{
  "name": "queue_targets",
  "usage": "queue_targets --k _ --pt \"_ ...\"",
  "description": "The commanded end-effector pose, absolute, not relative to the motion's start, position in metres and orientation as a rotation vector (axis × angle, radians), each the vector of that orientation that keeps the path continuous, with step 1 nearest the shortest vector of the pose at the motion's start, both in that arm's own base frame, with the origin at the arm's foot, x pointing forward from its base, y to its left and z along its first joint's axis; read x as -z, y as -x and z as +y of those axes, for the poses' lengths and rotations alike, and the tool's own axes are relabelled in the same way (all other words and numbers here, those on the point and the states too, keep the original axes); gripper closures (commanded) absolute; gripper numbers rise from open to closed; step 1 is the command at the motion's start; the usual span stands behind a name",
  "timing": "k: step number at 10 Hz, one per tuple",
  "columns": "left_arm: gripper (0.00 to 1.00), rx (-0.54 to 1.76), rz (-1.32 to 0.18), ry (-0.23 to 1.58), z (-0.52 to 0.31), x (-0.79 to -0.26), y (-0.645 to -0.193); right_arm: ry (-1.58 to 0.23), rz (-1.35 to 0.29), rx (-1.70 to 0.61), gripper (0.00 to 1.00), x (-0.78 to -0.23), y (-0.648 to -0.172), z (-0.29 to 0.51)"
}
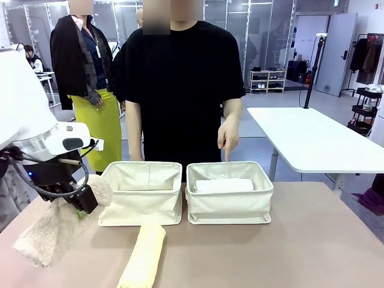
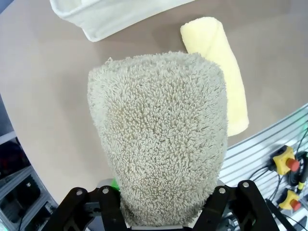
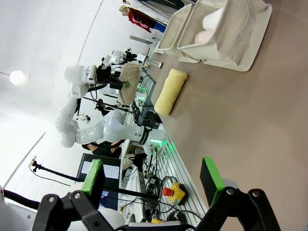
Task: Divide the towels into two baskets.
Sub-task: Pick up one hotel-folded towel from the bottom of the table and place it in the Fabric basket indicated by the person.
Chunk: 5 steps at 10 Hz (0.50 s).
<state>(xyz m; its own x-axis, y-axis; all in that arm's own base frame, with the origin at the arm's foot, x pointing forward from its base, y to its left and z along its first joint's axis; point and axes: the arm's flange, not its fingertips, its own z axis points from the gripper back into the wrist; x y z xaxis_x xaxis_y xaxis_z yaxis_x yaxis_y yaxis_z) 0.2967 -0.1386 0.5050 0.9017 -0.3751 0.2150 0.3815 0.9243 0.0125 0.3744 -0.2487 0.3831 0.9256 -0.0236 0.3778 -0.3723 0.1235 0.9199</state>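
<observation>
Shaggy tan-beige rolled terry towel (image 1: 57, 225) hung pinched in our left gripper (image 1: 81, 207), at nine o'clock of the left cream canvas basket (image 1: 141, 201). Our right gripper (image 3: 156, 175) stood spread. We judged transport underway; next we needed to lift over that basket and release.

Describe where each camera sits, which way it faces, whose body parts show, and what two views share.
Front: fixed between the arms, faces across the table to the person; shows the left claw gripping the tan towel, and a hand pointing toward a basket.
Left wrist: on that arm, looks along its claw onto that towel.
Right wrist: rolled sideways, looks over the open right claw across the table.
Shared: the yellow towel, in all three.
</observation>
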Motion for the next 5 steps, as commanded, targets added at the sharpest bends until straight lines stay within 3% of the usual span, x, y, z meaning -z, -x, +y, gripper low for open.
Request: queue_targets --k 1,3,5 --pt "0.51 0.398 -0.22 0.03 -0.139 -0.507 -0.295 -1.432 -0.343 -0.261 0.0 -0.385 -0.372 -0.247" --pt "0.51 0.71 -0.26 -0.122 -0.187 -0.536 -0.33 -1.432 -0.343 -0.261 0.0 -0.385 -0.372 -0.247" --pt "0.51 1.045 -0.185 -0.186 -0.263 -0.565 -0.394 -1.432 -0.343 -0.261 0.0 -0.385 -0.372 -0.247"
